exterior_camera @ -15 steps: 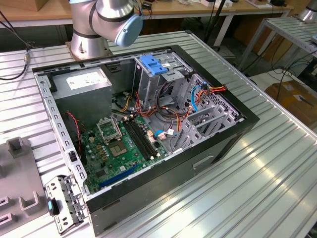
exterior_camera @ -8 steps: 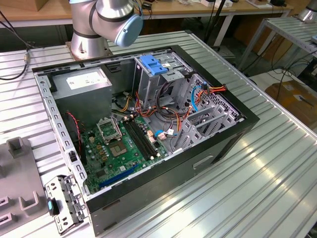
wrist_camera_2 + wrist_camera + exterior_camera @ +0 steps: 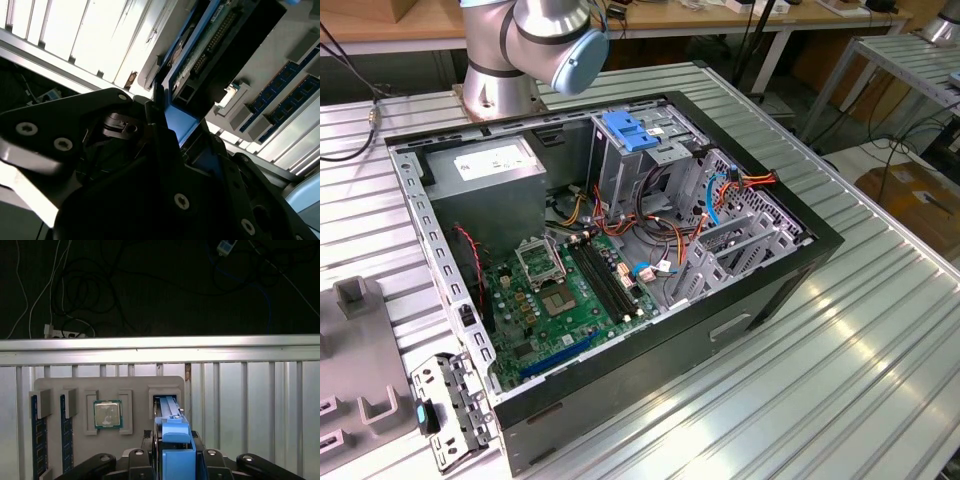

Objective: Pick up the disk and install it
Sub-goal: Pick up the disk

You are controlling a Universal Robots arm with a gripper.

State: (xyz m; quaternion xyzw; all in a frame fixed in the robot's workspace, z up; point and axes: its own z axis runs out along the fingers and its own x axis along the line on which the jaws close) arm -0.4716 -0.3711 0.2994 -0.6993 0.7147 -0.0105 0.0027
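In both wrist views the disk (image 3: 176, 436) stands on edge between the black fingers (image 3: 150, 440) of my gripper (image 3: 174, 442). Its blue plastic rail and end piece face the first wrist camera. The second wrist view shows the green circuit board on the disk's (image 3: 205, 47) flat side, with a blue rail along it. The gripper (image 3: 167, 117) is shut on the disk's blue end. The disk's far end reaches the rectangular slot (image 3: 165, 392) of a grey holder plate (image 3: 135, 385). It still sits in that slot.
The holder plate also carries a processor chip (image 3: 107, 414) and two memory sticks (image 3: 39, 440). In the exterior view the open computer case (image 3: 800, 265) lies on the ribbed metal table, with a drive cage topped by a blue handle (image 3: 628, 130), a grey power supply (image 3: 485, 165) and loose cables (image 3: 650, 225).
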